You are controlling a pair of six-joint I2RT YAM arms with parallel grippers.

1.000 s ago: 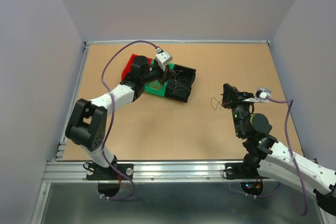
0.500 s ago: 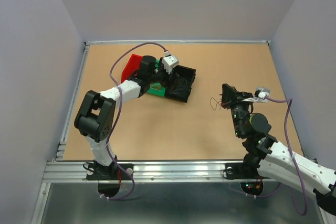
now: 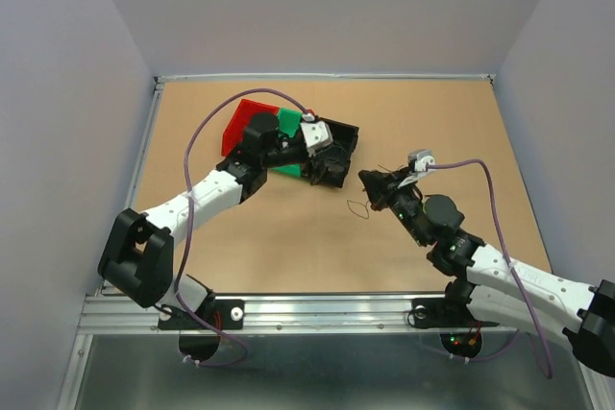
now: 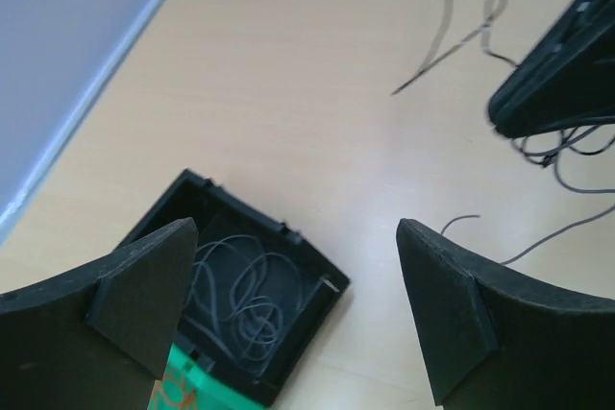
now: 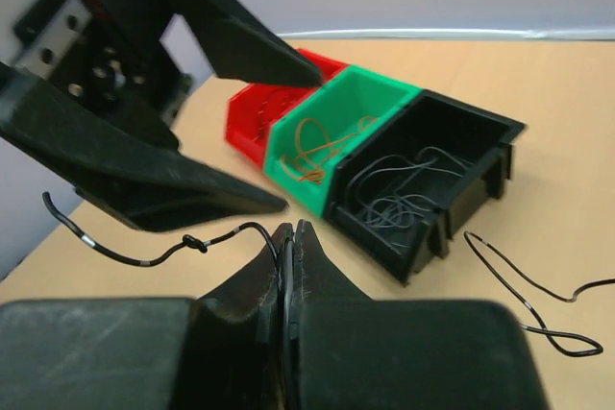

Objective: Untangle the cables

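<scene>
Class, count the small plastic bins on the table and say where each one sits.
3, in one row: red bin at the left end, green bin in the middle, black bin at the right end. None looks hidden.

— What sits on the tan counter (image 3: 240, 247)?
— Three little bins in a row, side by side: a red bin (image 3: 248, 121), a green bin (image 3: 289, 122), a black bin (image 3: 343, 131). A thin dark cable (image 5: 567, 352) hangs from the right gripper.
</scene>
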